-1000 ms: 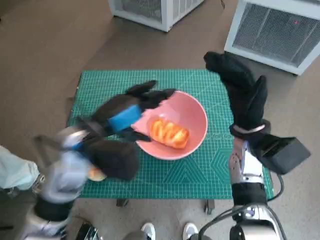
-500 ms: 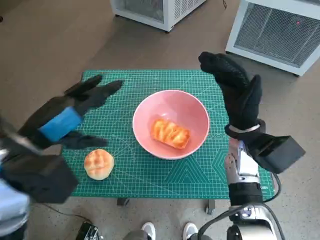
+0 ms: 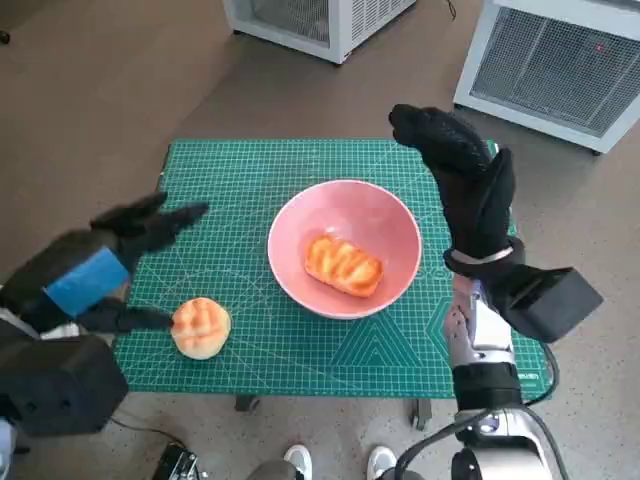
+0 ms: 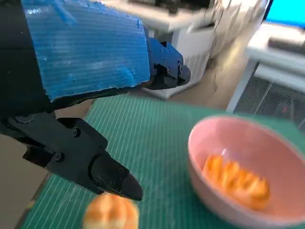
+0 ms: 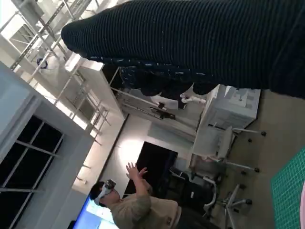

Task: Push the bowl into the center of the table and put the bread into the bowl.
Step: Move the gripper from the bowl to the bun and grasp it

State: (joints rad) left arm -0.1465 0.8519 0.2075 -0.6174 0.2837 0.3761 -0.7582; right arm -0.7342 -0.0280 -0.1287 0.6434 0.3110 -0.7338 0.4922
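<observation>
Starting at your left edge, your left hand (image 3: 95, 265) is hovering over the near left part of the green mat (image 3: 240, 180) with its fingers spread and nothing in them; in the left wrist view the same hand (image 4: 81, 95) is showing one dark fingertip just above the round bun (image 4: 110, 213).

That round bun (image 3: 200, 327) is sitting on the mat near the front edge, just beside your left fingers and well apart from the bowl. It is looking soft and light, with a scored golden crust, so you are probably dealing with something that will squash or dent under a hard pinch (a gentle, wide hold should serve better). Taking it across its widest part, fingers on opposite sides and low on the dome, is likely the safest hold; the glossy top may slip a little.

Moving right, the pink bowl (image 3: 400, 215) is resting about mid-table, upright, and it is already holding a long twisted bread (image 3: 343, 265) lying on its floor. The bowl's walls are looking smooth and stiff, so it should slide easily on the mat if nudged at the rim. Room beside the twisted bread is looking ample for the bun.

Furthest right, your right hand (image 3: 465, 180) in its knitted glove is hanging above the far right of the mat, fingers extended and holding nothing, clear of the bowl's rim.
</observation>
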